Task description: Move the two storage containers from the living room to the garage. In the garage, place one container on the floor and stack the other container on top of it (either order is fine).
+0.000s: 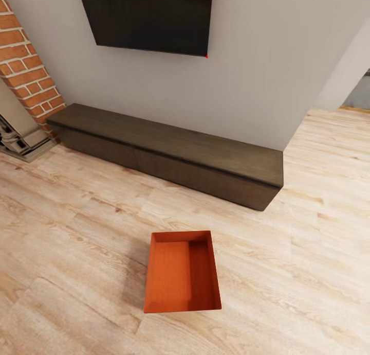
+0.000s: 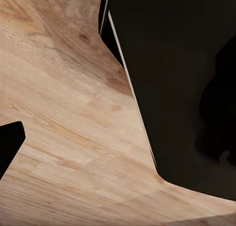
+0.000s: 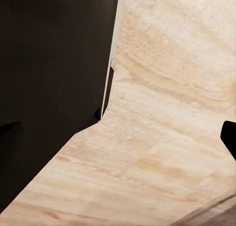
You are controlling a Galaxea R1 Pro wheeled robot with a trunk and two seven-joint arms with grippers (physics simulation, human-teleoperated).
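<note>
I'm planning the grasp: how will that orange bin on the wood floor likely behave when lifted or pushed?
The storage container looks rigid, with straight plain walls, so it should probably keep its shape when gripped. It is open-topped and looks empty, so likely light for its size. Sitting flat and low on the smooth plank floor, it would probably slide rather than tip if pushed.
</note>
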